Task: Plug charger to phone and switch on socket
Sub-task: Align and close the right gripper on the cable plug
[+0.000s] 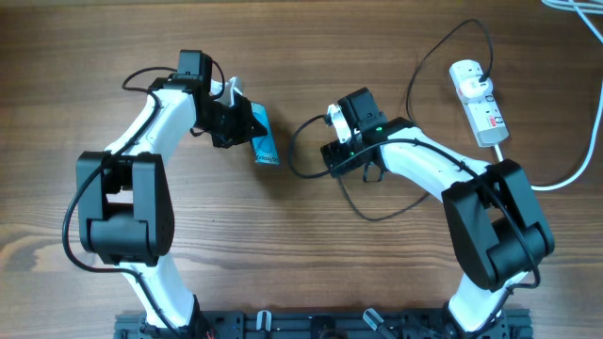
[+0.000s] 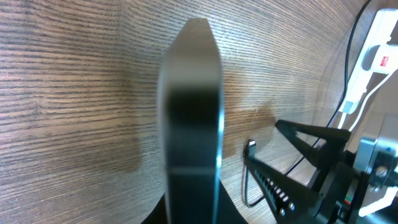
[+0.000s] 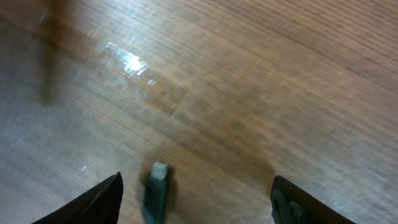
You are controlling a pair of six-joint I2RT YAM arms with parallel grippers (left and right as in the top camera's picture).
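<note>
My left gripper (image 1: pixel 237 121) is shut on the phone (image 1: pixel 265 137), whose turquoise screen shows in the overhead view. In the left wrist view the phone (image 2: pixel 189 118) is edge-on, standing up from the jaws. My right gripper (image 1: pixel 327 151) is open, a short way right of the phone. In the right wrist view the charger's metal-tipped plug (image 3: pixel 157 186) sits between the wide-open fingers (image 3: pixel 196 202), nearer the left one, untouched. The plug (image 2: pixel 250 148) also shows in the left wrist view at the tip of the right gripper (image 2: pixel 292 168). The white socket (image 1: pixel 478 102) lies at the far right.
The thin black charger cable (image 1: pixel 377 215) loops over the table under my right arm and runs up to the socket. The socket's thick white cord (image 1: pixel 582 155) curves along the right edge. The socket (image 2: pixel 376 59) also shows in the left wrist view.
</note>
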